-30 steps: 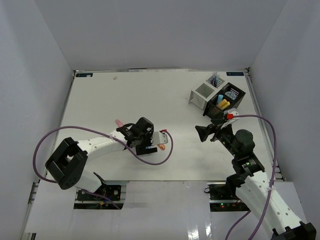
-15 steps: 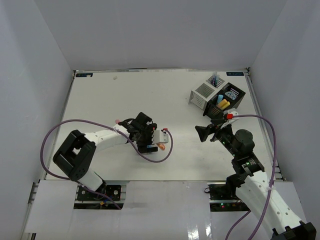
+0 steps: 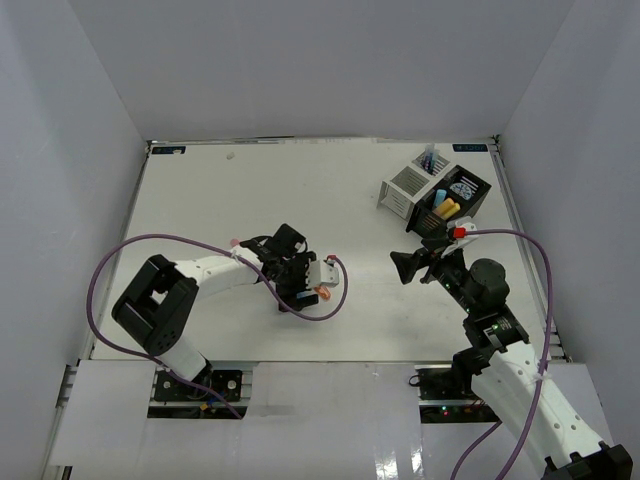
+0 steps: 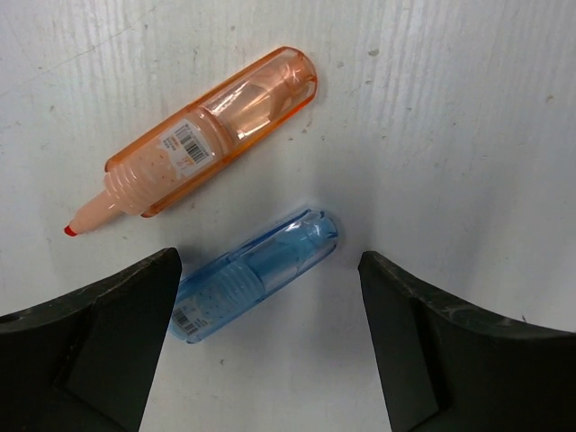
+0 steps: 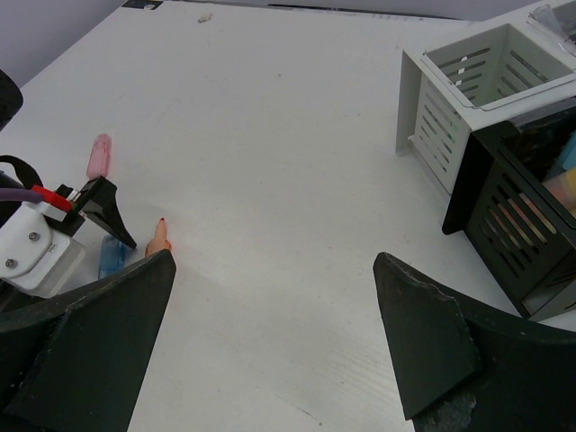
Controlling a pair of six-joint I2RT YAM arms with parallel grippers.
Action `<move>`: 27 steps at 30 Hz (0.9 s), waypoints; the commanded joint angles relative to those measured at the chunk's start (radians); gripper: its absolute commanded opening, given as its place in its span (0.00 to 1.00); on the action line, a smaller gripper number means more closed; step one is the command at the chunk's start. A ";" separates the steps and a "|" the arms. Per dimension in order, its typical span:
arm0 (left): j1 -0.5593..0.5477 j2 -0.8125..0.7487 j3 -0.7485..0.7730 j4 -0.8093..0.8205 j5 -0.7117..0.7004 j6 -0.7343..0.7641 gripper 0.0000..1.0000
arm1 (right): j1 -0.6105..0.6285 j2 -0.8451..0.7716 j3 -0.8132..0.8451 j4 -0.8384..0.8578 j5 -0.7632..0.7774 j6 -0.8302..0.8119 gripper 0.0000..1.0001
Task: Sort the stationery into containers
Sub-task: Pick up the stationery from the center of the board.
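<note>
Blue marker (image 4: pixel 256 274) lies between wide-spread left jaws, one end partly hidden.

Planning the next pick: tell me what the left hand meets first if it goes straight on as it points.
Probably the blue marker, lying on the table between the open fingers of the left hand; height above it unclear.

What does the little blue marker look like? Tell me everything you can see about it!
The blue marker is short and chunky, made of see-through blue plastic, with a rounded cap and a small barcode sticker near its other end. It lies flat and slanted on the white table, between the open jaws of the left gripper. The orange marker lies beside it, not touching.
</note>
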 commanded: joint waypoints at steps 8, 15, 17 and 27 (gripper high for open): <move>0.002 0.000 -0.007 -0.099 0.030 -0.123 0.84 | 0.001 -0.003 0.001 0.047 -0.001 0.010 0.97; 0.002 0.020 -0.029 -0.105 -0.001 -0.215 0.71 | -0.001 -0.006 0.000 0.045 0.004 0.010 0.97; 0.003 0.025 -0.032 -0.107 -0.021 -0.249 0.67 | -0.001 -0.004 0.001 0.045 0.002 0.010 0.97; 0.003 -0.049 -0.009 -0.101 0.019 -0.358 0.43 | -0.001 0.008 0.001 0.043 0.001 0.010 0.97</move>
